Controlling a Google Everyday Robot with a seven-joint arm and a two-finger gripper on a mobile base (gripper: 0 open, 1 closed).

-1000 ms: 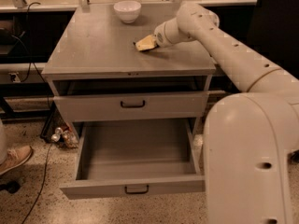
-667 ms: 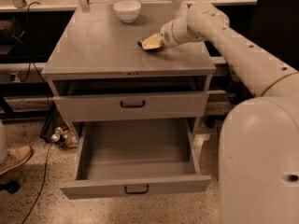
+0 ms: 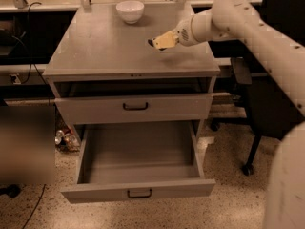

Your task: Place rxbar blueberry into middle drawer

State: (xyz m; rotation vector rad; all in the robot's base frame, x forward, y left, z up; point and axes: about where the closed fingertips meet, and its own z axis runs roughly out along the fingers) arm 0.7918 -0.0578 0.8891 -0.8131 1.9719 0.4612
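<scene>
End effector (image 3: 159, 42) just above surface (image 3: 95, 46) right of centre, clamped on bar (image 3: 151, 43), dark end showing at tip, middle drawer (image 3: 138, 193) open below, bowl (image 3: 130, 11) at back.

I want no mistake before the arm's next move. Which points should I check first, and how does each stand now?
1. Middle drawer pulled open: ok.
2. Upper drawer not covering it: ok.
3. Rxbar blueberry held by gripper: cannot tell; only a dark bit shows at its tip.
4. Gripper over the drawer: not ok; it hangs above the tabletop, right of middle.
5. White bowl apart from gripper: ok.
</scene>
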